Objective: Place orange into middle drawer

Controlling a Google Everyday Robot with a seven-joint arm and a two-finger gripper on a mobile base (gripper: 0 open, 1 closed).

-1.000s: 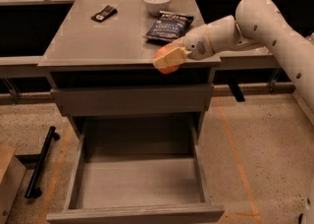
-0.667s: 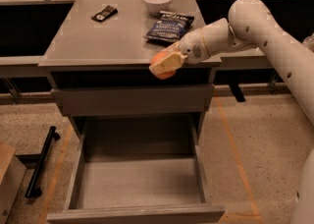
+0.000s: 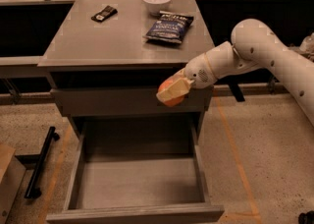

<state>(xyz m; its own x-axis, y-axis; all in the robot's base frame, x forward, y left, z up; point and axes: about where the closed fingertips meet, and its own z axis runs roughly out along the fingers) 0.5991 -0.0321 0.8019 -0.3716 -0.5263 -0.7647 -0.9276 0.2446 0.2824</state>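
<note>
The pincer (image 3: 172, 91) is clamped around the orange (image 3: 170, 101); it hangs above the far right of the middle drawer (image 3: 137, 183), which stands open.

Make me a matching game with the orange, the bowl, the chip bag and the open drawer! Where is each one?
Things:
1. orange
2. white bowl
3. blue chip bag
4. middle drawer

Places:
A. pulled open, floor bare
B. at the back of the cabinet top
C. clamped in the gripper, in front of the cabinet, above the open drawer
D. lying flat just in front of the bowl

Pairs: 1-C, 2-B, 3-D, 4-A.
</note>
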